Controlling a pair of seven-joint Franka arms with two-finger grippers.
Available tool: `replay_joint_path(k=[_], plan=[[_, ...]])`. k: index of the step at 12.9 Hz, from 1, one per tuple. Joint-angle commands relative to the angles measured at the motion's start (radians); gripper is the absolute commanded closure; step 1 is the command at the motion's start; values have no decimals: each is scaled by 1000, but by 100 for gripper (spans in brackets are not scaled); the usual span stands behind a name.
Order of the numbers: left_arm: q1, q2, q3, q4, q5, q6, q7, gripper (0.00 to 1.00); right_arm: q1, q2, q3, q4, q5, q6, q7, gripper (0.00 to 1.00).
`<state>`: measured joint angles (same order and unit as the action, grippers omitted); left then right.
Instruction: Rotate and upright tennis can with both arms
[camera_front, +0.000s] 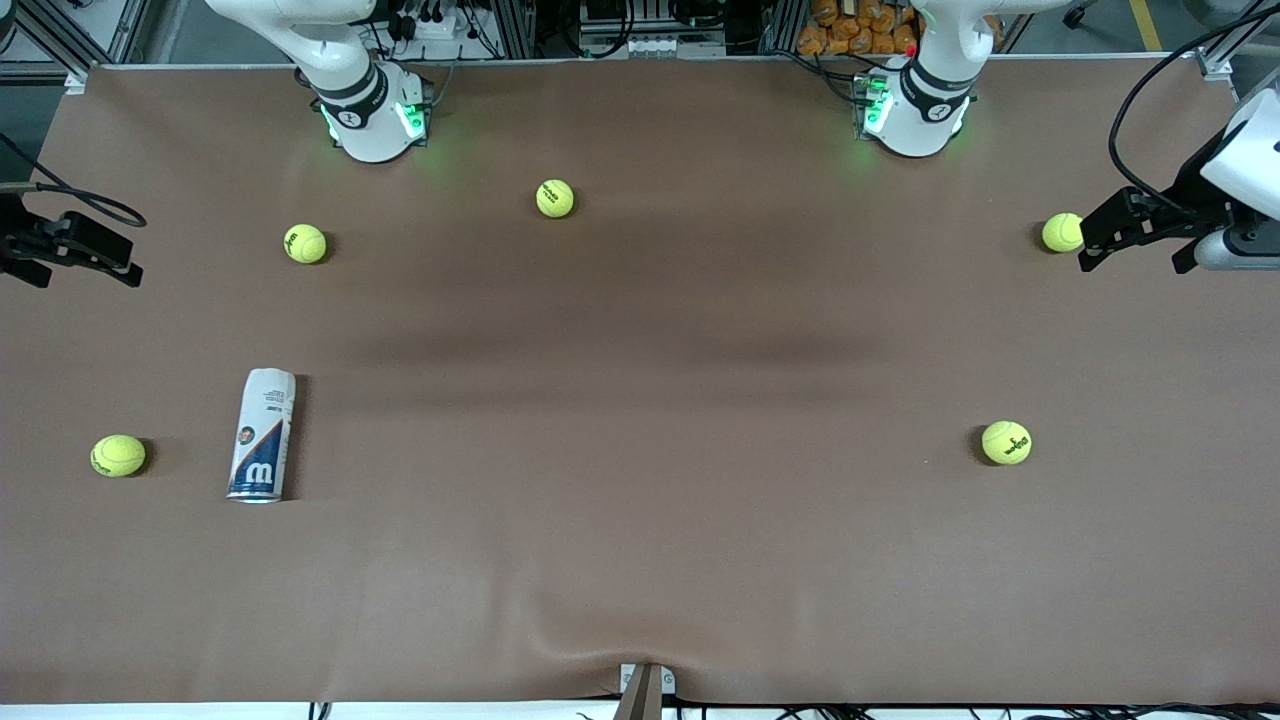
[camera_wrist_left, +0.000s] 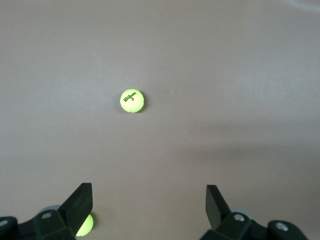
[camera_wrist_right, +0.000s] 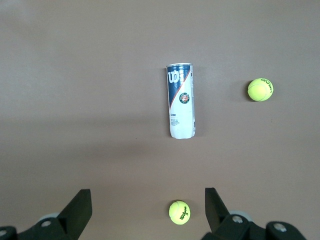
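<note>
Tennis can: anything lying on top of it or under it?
Nothing lies on the tennis can; it lies on its side on the bare brown table. Its underside and inside are hidden.

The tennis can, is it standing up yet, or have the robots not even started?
Nothing looks done yet. The tennis can lies flat on its side on the brown table, toward the right arm's end, beside a tennis ball. Nothing is in hand: the right gripper and the left gripper are both open and empty, up at the table's ends. Reaching, gripping, turning and uprighting the can are all left.
</note>
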<state>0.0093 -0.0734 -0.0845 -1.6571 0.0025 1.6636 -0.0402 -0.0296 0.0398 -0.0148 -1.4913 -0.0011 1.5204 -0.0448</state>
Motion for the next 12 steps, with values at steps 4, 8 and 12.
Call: replay_joint_path(k=[4, 8, 12], plan=[[11, -3, -7, 8, -1, -22, -26, 0, 5, 14, 1, 26, -7, -6, -6, 0], [9, 0, -7, 10, 1, -22, -26, 0, 7, 25, 3, 25, -7, -3, -7, 0], [18, 1, -7, 11, -1, -22, -26, 0, 56, 75, 1, 26, -14, 43, -6, 0]])
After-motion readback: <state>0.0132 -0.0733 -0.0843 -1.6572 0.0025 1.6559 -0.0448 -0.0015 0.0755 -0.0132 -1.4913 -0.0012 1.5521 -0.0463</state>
